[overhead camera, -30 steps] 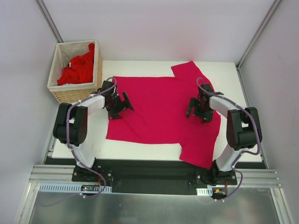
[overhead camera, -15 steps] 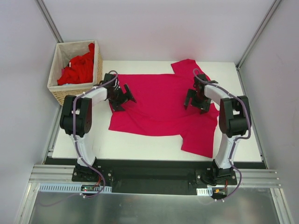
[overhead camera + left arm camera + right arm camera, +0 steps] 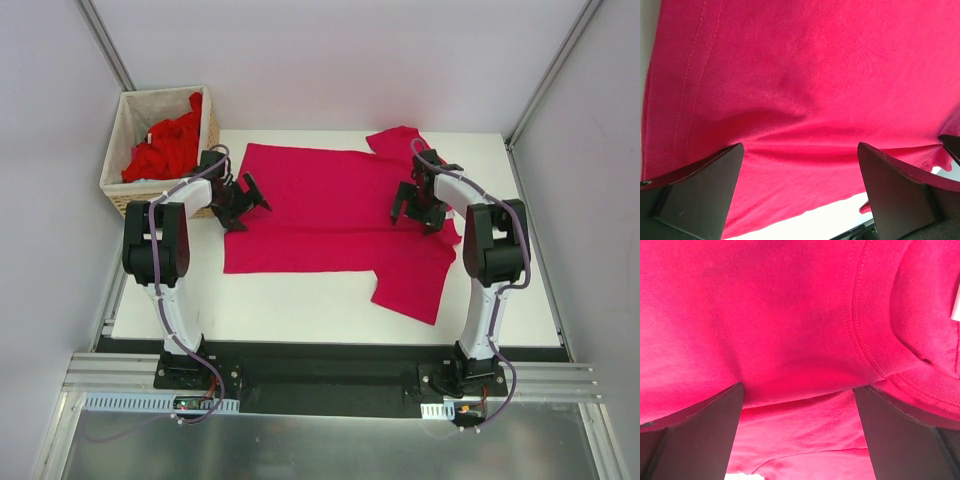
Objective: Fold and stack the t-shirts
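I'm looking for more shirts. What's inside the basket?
Crumpled bright red t-shirts lie piled inside the wicker basket, against its white lining. How many there are, and anything beneath them, is hidden.

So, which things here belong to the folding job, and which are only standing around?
Belong to the job:
magenta t-shirt, spread out
red t-shirts, heaped together
left gripper, open above the shirt
right gripper, open above the shirt

Only standing around:
wicker basket, holding the red heap
table
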Robot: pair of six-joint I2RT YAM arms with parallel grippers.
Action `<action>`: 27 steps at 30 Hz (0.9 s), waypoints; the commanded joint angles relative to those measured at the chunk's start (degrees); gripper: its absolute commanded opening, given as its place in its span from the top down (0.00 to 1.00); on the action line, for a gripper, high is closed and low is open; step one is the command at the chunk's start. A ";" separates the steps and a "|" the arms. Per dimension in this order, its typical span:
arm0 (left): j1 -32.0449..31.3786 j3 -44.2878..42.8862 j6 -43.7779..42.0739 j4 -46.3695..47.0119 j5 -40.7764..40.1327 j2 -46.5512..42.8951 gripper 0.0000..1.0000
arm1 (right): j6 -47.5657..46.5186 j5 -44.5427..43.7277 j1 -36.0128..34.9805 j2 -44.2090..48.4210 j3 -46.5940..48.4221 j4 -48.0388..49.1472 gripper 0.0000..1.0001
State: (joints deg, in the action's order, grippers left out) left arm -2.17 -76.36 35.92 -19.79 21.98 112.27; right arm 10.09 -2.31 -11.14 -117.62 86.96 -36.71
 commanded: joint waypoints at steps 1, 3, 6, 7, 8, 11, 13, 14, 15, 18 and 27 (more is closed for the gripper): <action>0.77 -1.16 -1.82 -2.88 -2.21 -1.61 0.01 | 0.20 0.28 0.15 1.78 -0.83 -1.87 0.04; 0.77 -2.47 -1.73 -3.15 -1.07 -1.53 0.01 | 0.20 0.90 0.06 2.57 -0.38 -2.84 0.04; 0.59 -2.48 -1.21 -3.41 -0.01 -3.10 0.01 | 0.20 0.64 -0.99 6.25 -2.93 -2.49 0.04; 0.42 -2.22 -1.03 -3.41 0.17 -3.80 0.01 | 0.11 0.46 -1.34 7.14 -3.54 -2.58 0.04; 0.24 -1.87 -1.03 -3.41 0.00 -4.51 0.01 | 0.20 0.46 -1.52 8.10 -4.33 -2.58 0.04; -0.63 0.15 -0.68 -3.41 -0.88 -7.76 0.01 | 0.55 -0.77 -2.84 11.88 -8.20 -2.05 0.04; -1.16 1.47 -0.94 -3.50 -1.41 -9.61 0.01 | 0.64 -1.47 -3.63 13.46 -10.49 -1.70 0.04; -1.25 2.34 -0.94 -3.50 -1.58 -10.05 0.01 | 0.55 -2.08 -3.80 13.65 -10.84 -1.61 0.04; -1.34 2.70 -0.94 -3.41 -1.67 -10.92 0.01 | 0.46 -2.18 -3.81 13.82 -11.28 -1.79 0.04; -1.78 4.72 -0.77 -3.41 -1.76 -13.21 0.01 | 0.55 -2.35 -3.98 15.40 -12.07 -1.96 0.04; -4.68 11.05 -0.76 -3.41 -4.48 -21.03 0.01 | 0.37 -4.55 -5.03 21.99 -15.84 -2.59 0.04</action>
State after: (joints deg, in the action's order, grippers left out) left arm -5.23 -67.64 35.35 -22.90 20.21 95.57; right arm 10.04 -4.62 -15.44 -101.60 73.82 -37.95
